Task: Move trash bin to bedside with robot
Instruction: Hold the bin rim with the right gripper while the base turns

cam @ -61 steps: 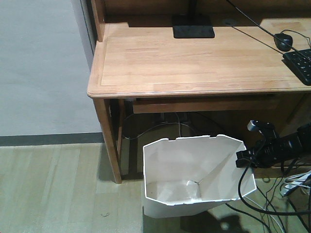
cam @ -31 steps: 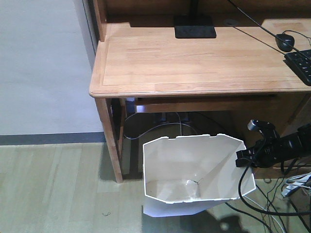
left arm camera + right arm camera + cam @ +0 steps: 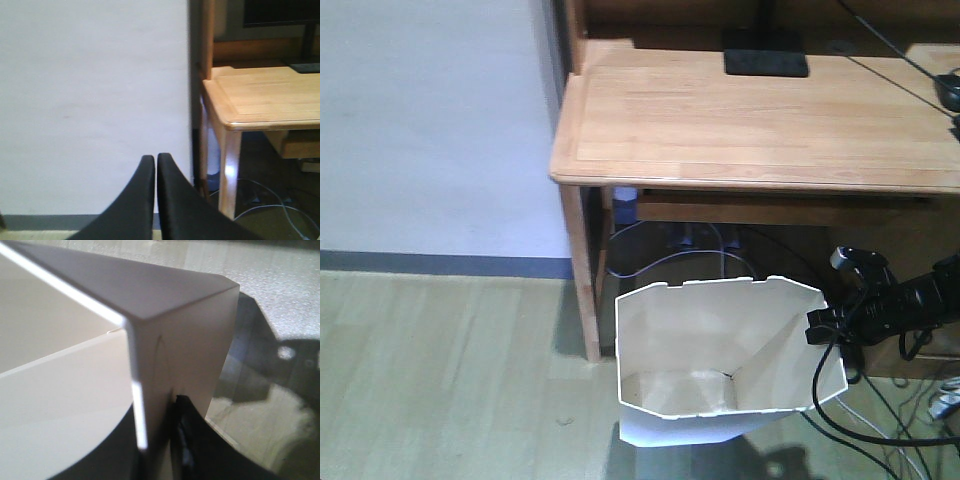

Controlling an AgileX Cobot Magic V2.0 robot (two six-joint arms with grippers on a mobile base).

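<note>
Right wrist-mounted view: the right gripper (image 3: pixel 157 430) is clamped on a corner of the trash bin (image 3: pixel 180 340). The bin's white side is pinched between the two black fingers (image 3: pixel 187 455), one inside the cream interior and one outside. Exterior front-facing view puts the bin's open octagonal rim to the left of those fingers, over the pale wood floor (image 3: pixel 440 380). The wooden desk (image 3: pixel 750 120) is above and beyond them, and black cables (image 3: pixel 840 420) trail below. Left wrist-mounted view: the left gripper (image 3: pixel 155 162) has its fingers pressed together on nothing, with a white wall (image 3: pixel 90 100) beyond them and the desk's corner to their right.
</note>
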